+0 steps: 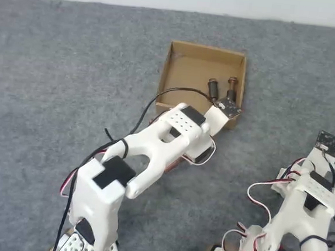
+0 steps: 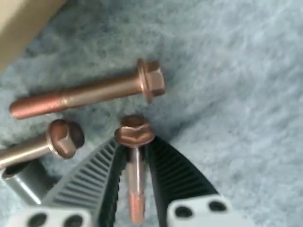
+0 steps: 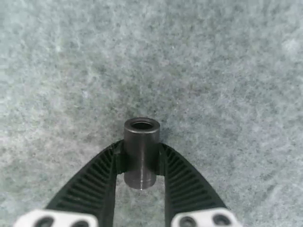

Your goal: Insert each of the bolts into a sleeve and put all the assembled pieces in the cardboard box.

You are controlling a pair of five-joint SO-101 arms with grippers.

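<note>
The left gripper (image 2: pixel 135 149) is clamped on a copper-coloured bolt (image 2: pixel 135 134). The shank runs back between the ribbed black fingers (image 2: pixel 170 175) and the flanged hex head sits just past their tips, over grey carpet (image 2: pixel 246 71).

Beyond the jaws' tips a second bolt (image 2: pixel 90 94) lies flat across the carpet, apart from the held one. To one side of the jaws is a third bolt (image 2: pixel 59 139), its head close to the nearer finger, with a grey sleeve (image 2: pixel 23 182) just beside it; whether its shank enters that sleeve cannot be told. A corner of the cardboard box (image 2: pixel 21 26) shows farther out, past the second bolt.

The right gripper (image 3: pixel 141 156) is closed on a dark sleeve (image 3: pixel 141 142), gripped at its sides between the two fingertips. The sleeve is held upright with its open bore facing the wrist camera and plain carpet beneath it.

From above, the left arm (image 1: pixel 173 132) stretches to the near wall of the box (image 1: pixel 176 61), where two assembled pieces (image 1: pixel 213 88) (image 1: pixel 232 87) lie side by side against the far right wall. The right arm (image 1: pixel 308 196) stands well apart from the box.
</note>
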